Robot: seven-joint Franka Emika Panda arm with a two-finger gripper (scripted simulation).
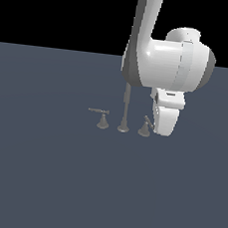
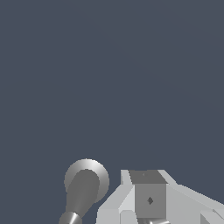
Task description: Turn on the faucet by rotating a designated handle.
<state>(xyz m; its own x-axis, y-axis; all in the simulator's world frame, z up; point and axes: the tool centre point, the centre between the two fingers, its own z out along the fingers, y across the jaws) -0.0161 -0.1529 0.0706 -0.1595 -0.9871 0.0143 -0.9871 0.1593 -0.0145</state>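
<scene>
On the unmarked grey floor (image 1: 38, 177), jaws beside the handle (image 1: 144, 127), state unclear.

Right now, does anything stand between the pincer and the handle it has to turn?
Nothing visible does. In the exterior view the pincer hangs right beside the handle, on its right, with no object in the gap. The spout and the twin handle both stand on the handle's far side, to its left.
</scene>
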